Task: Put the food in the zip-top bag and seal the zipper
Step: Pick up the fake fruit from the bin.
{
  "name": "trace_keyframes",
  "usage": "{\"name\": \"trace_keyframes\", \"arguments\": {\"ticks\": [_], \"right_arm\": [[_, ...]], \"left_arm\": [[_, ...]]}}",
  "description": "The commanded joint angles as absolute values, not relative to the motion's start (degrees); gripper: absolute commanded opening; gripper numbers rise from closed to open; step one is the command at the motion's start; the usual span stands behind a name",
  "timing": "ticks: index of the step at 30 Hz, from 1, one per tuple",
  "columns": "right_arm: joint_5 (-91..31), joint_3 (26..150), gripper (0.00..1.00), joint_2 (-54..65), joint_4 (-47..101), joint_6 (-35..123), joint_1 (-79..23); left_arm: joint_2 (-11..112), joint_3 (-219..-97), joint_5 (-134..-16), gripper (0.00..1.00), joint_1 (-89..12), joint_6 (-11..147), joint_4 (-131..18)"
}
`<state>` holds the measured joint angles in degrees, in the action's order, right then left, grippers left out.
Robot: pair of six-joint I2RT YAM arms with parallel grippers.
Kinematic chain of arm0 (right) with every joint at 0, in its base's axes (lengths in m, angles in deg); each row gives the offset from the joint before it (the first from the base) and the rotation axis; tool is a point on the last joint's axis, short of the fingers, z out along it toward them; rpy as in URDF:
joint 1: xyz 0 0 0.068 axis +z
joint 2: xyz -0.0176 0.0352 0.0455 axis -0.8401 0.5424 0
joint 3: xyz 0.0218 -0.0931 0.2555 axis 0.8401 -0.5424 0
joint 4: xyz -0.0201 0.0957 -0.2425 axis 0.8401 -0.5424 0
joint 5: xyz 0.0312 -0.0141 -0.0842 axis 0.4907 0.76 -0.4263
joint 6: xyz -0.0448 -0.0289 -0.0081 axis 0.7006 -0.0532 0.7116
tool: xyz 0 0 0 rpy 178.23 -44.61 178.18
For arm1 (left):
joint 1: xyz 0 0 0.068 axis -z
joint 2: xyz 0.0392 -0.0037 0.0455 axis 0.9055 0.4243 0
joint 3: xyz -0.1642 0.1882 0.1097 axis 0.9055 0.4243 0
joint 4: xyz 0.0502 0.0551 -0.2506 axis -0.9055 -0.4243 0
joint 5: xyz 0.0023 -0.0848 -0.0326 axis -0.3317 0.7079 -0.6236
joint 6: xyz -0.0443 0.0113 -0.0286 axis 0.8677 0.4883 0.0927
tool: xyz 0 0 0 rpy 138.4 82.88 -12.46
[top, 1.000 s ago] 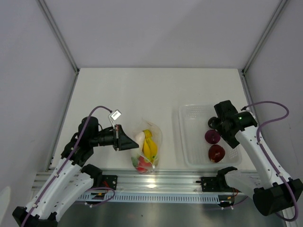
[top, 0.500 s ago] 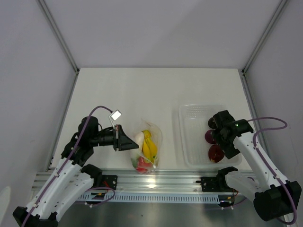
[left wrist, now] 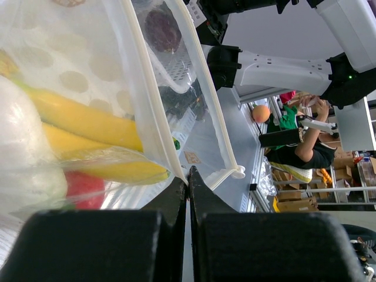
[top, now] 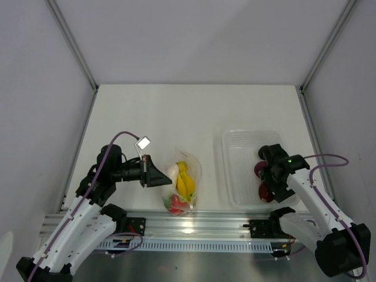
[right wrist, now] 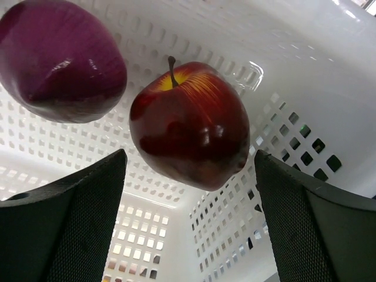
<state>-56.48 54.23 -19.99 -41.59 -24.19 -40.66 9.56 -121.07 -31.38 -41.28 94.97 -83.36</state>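
Observation:
The zip-top bag lies at the table's near middle, its mouth held wide. Through the plastic show a yellow banana bunch, a white piece and a red fruit. My left gripper is shut on the bag's mouth edge, pinching the zipper strip at its tips. My right gripper is down in the clear tray, open, one finger on each side of a dark red apple, not touching it. A purple piece lies just beside the apple.
The tray's perforated walls stand close round the right fingers. A metal rail runs along the near edge between the arm bases. Slanted enclosure walls border the table left and right.
My right gripper has moved toward the near edge and down over the red apple, and its jaws have begun to narrow slightly. The left gripper and the bag have not moved.

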Motion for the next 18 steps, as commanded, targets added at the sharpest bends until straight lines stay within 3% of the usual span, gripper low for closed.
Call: {"name": "trace_keyframes", "arguments": {"ticks": [1,9,12,15,16,18], "right_arm": [[-58.07,54.26,0.9,-19.79,-40.65,-25.87,-40.89],[-60.36,54.61,0.91,-13.39,-38.81,-25.79,-41.24],[-60.89,53.38,0.85,-12.24,-36.79,-25.44,-41.77],[-60.37,52.07,0.66,-11.79,-34.94,-24.82,-41.77],[-60.1,51.98,0.49,-12.23,-34.67,-24.3,-41.86],[-59.58,52.32,0.28,-13.54,-34.23,-23.68,-41.86]], "left_arm": [[9.72,-121.67,-29.31,0.01,-41.78,94.55,-81.61],[9.73,-122.19,-29.49,0.01,-41.78,94.82,-81.88],[9.99,-122.81,-29.48,0.0,-41.87,94.64,-82.14],[10.16,-123.07,-29.49,0.01,-41.87,94.29,-82.49],[10.25,-123.33,-29.4,0.01,-41.95,94.11,-82.75],[10.43,-123.34,-29.4,0.01,-42.04,94.11,-82.67]]}}
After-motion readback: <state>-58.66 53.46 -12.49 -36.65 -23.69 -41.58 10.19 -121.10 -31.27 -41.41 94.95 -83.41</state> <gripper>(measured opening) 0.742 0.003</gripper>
